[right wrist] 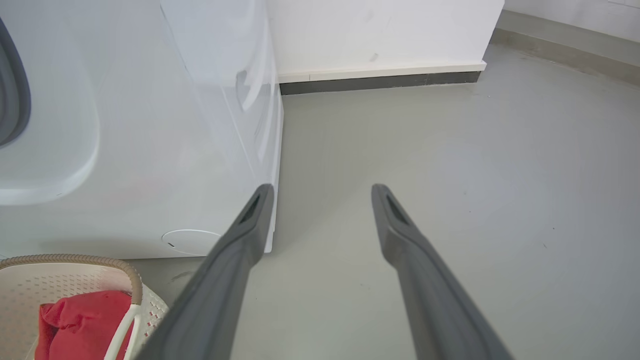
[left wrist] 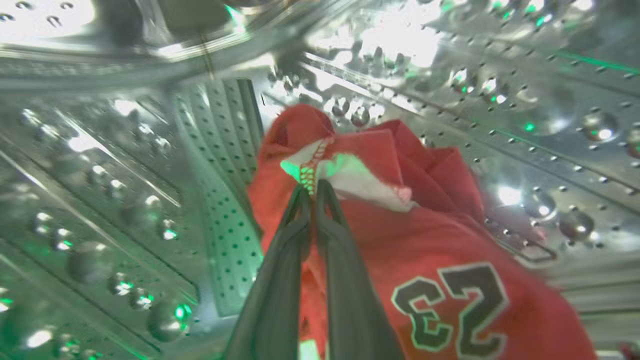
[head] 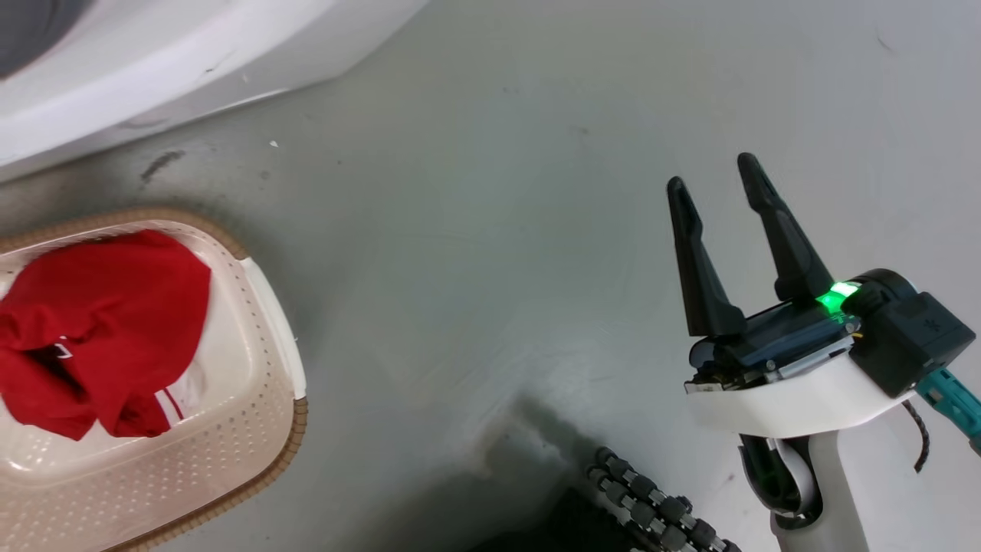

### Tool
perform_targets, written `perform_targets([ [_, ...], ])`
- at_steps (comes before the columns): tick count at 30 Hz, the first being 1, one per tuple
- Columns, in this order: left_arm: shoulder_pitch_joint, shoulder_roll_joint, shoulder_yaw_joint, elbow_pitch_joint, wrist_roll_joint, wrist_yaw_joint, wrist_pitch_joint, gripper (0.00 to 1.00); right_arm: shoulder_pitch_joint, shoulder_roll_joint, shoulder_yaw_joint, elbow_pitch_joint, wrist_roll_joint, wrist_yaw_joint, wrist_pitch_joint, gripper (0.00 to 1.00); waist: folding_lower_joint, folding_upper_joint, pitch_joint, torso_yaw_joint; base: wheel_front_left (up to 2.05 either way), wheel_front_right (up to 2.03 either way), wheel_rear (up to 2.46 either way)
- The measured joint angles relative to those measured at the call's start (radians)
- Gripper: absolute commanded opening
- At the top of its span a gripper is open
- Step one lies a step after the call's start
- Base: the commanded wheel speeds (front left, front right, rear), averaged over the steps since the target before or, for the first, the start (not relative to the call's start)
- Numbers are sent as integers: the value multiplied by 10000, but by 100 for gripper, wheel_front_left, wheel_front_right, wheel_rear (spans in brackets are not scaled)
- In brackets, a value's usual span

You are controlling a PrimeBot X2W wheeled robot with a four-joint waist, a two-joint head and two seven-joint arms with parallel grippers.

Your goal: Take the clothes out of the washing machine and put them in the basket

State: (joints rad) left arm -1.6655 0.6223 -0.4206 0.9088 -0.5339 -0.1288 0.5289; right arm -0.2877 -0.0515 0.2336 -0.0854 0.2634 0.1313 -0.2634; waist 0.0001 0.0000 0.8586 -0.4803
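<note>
With the left claw point(left wrist: 314, 187) clamped on the white collar of the red shirt point(left wrist: 425, 235) sprawled toward five o'clock in the drum point(left wrist: 125, 200), pull back slowly, lifting it clear, then swing to the basket point(head: 268, 307) at nine o'clock in the head view, while the right claw point(head: 711, 172) waits apart and empty.

Noted a white wall point(right wrist: 380, 30) at the far side, finished along its foot with a pale ledge point(right wrist: 395, 71) and, just beneath, a dark skirting strip point(right wrist: 375, 82). Found smooth grey floor point(right wrist: 450, 150) spread out from the base of that wall, faintly glossy under soft, even light. To the right of the wall and set further back, made out a grey-brown band point(right wrist: 565, 47) edging the floor at a slant. Spotted marks on the floor in the head view, distance from the wall not to be told: a dark smear point(head: 161, 163), a tiny white speck point(head: 273, 143), a soft patch of shadow point(head: 529, 452).
</note>
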Motion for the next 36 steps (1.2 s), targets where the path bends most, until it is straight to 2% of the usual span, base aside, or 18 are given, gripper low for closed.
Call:
perform_targets([
  [8, 837, 13, -151, 328, -633, -2, -1641, 0, -39, 4, -506, 194, -288, 0, 2, 100, 0, 0, -683, 498, 0, 0, 0],
  [9, 1384, 21, -316, 368, -949, -2, -2219, 0, -124, 4, -679, 251, -418, 0, 0, 100, 0, 0, -1007, 736, 0, 0, 0],
  [21, 4268, -433, -1369, -336, -2347, -2, -4650, 0, 58, 10, -1243, 652, -1246, 0, 0, 100, -1, 0, -2572, 1897, 0, 0, 0],
  [27, 5745, -796, -1735, -510, -2552, -4, -6009, 0, 326, 8, -1450, 867, -1580, 0, 0, 100, -2, 0, -3580, 2449, 0, 0, 0],
  [33, 6976, -830, -1921, -765, -2447, 6, -7329, 0, 636, 8, -1588, 1026, -1787, 0, 0, 100, -2, 0, -4601, 2909, 0, 0, 0],
  [36, 7422, -823, -1914, -1147, -2234, 180, -7726, 0, 735, 8, -1662, 1097, -1858, 0, 0, 100, -3, 0, -5047, 3126, 0, 0, 0],
])
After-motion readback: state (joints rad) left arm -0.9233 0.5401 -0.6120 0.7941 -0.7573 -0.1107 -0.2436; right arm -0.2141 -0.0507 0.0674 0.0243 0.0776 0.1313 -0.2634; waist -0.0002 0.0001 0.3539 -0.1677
